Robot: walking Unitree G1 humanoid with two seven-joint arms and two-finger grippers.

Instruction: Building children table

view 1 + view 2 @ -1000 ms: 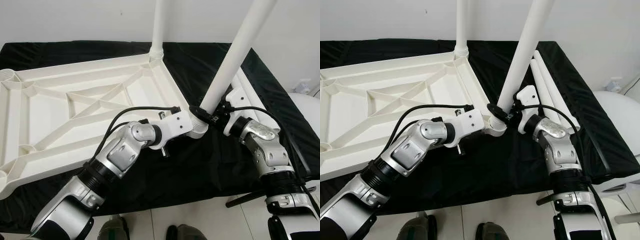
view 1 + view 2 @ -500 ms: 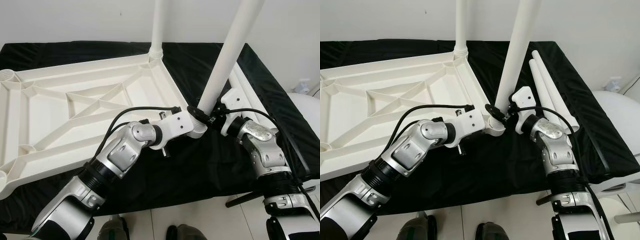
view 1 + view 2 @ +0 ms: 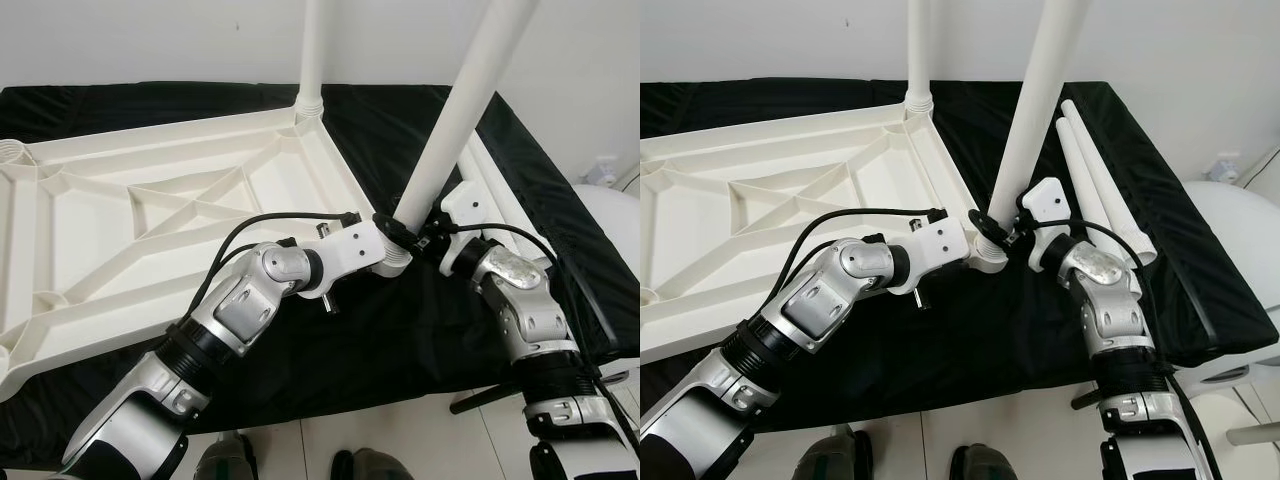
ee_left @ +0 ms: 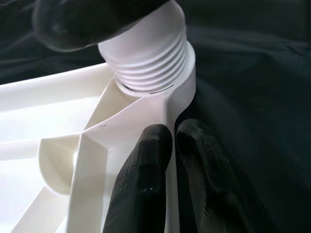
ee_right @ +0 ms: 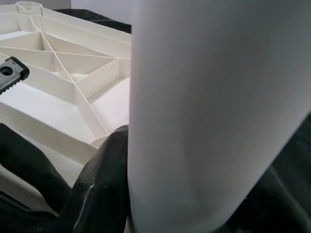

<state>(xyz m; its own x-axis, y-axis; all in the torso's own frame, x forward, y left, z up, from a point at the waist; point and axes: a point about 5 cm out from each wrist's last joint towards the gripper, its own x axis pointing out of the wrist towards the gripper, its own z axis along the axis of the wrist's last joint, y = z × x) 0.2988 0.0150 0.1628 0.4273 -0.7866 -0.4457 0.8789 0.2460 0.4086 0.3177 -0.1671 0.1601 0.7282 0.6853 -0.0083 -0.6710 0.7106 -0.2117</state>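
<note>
Since the frame a second ago, the held table leg [image 3: 455, 125] has shifted: its foot has slid a little toward the tabletop corner, and it leans slightly less than before, though it has tilted back a touch from half a second ago. Nearest the robot, two shoes [image 3: 228, 462] show at the floor edge.

Both silver arms reach out over the black cloth [image 3: 380, 340]. The left gripper [image 4: 167, 160] has its two black fingers [image 4: 146, 179] drawn together on the thin rim wall of the upturned white tabletop [image 3: 150, 230], pinching it just beside the threaded corner socket [image 4: 148, 63]. The right gripper [image 3: 420, 232] is clamped around the lower end of the held table leg; in the right wrist view one black finger [image 5: 99, 189] lies against the white tube. The leg's foot sits at that near right corner socket, tilted up and away to the right, not upright.

Four legs can be counted: the one held, two spare legs [image 3: 1095, 180] lying side by side on the cloth beyond the right arm, touching each other, and one standing leg [image 3: 315, 50] already upright in the far right corner of the tabletop. The tabletop itself lies ribbed side up, with one more open socket [image 3: 15, 152] at its far left corner.
</note>
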